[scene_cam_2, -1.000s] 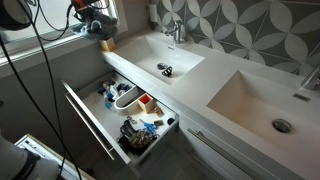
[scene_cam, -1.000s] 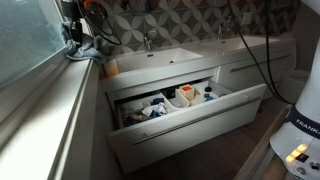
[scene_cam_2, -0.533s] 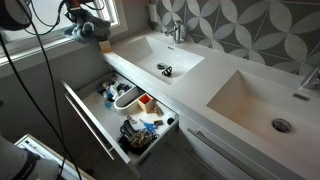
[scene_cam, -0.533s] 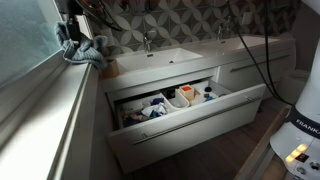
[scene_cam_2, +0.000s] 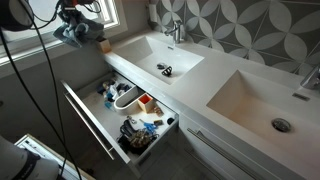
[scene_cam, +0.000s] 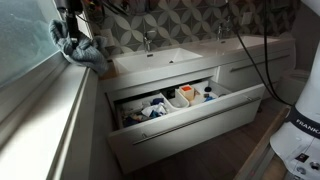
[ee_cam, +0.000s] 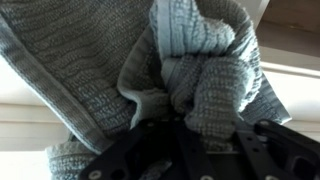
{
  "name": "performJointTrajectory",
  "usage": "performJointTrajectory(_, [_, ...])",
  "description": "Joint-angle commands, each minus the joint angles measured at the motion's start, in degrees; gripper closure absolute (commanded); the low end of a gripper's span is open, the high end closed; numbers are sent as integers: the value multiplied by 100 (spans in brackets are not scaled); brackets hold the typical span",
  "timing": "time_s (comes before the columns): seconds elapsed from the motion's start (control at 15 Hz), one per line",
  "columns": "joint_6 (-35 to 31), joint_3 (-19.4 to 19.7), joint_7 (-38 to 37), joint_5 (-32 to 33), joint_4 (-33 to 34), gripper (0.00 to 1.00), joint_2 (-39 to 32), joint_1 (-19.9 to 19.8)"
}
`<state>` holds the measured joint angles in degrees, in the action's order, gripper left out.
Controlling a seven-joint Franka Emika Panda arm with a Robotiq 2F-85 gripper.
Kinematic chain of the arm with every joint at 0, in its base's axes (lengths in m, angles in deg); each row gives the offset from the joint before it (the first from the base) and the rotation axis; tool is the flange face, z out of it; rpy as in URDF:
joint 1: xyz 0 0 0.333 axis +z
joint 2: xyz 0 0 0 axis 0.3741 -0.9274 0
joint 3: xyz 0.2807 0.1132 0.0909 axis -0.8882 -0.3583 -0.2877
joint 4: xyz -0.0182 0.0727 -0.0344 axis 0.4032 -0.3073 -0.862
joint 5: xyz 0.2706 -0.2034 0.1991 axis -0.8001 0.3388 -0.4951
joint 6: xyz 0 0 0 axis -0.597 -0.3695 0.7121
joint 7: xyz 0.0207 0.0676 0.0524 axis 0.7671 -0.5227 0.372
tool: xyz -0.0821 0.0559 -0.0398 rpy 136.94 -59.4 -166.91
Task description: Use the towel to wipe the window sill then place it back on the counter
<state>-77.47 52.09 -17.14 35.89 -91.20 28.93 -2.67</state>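
The grey-blue towel (scene_cam: 84, 52) (scene_cam_2: 72, 31) hangs bunched from my gripper (scene_cam: 72, 38) (scene_cam_2: 80, 20) over the far end of the window sill (scene_cam: 62, 110) (scene_cam_2: 40, 58), beside the frosted pane. In the wrist view the towel (ee_cam: 80, 70) fills most of the picture, and the gripper (ee_cam: 205, 125) is shut on a thick fold of it, with strips of the pale window sill (ee_cam: 290, 90) showing behind. The white counter (scene_cam: 170, 58) (scene_cam_2: 225, 85) lies beside the sill's end, apart from the towel.
Below the counter a drawer (scene_cam: 185, 115) (scene_cam_2: 95, 125) stands pulled out, full of toiletries. A small tan block (scene_cam_2: 105, 45) sits at the counter's corner near the towel. Chrome faucets (scene_cam: 147, 42) (scene_cam_2: 176, 30) stand behind the basins. Black cables (scene_cam_2: 45, 80) hang by the sill.
The gripper has carried the towel a little along the sill, away from the counter corner and closer to the window pane. The grip has stayed shut.
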Motion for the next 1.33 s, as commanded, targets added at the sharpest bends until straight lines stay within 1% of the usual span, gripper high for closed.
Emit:
performJointTrajectory(0.0, [34,-28,35,-17,4,71,0,-16])
performJointTrajectory(0.27, [65,-66,84,-21,7,71,0,-35])
performJointTrajectory(0.33, [65,-67,88,-21,7,93,0,-35])
performJointTrajectory(0.6, [-238,-12,-125,74,-213,93,-1,123])
performJointTrajectory(0.87, [-719,-64,-388,-20,-752,93,227,141])
performJointTrajectory(1.07, [-949,-142,-426,-84,-1346,93,500,135])
performJointTrajectory(1.27, [-1500,-257,-371,-250,-2134,93,857,85])
